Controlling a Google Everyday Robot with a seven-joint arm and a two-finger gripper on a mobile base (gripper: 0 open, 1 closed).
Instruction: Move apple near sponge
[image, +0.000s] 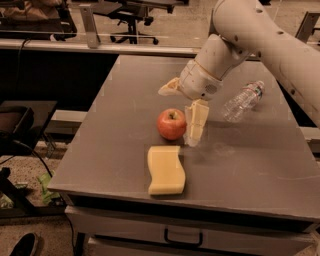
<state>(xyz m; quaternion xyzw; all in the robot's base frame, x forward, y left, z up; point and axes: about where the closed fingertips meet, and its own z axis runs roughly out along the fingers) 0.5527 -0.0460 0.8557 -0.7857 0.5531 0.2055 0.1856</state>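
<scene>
Gripper (178, 115) is spread wide and holds nothing, one finger just right of the apple (171, 123). Apple rests on the table (100, 150), just beyond the sponge (166, 170). Best to withdraw straight up, so the finger cannot nudge the apple rolling.

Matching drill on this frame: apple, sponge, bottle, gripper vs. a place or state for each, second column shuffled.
Things:
1. apple
2. sponge
3. bottle
4. gripper

Place or state:
A. clear, lying on its side
B. flat, nearest the front edge of the table
C. red, standing just behind the sponge
D. open, right at the apple

Pairs: 1-C, 2-B, 3-A, 4-D
</scene>
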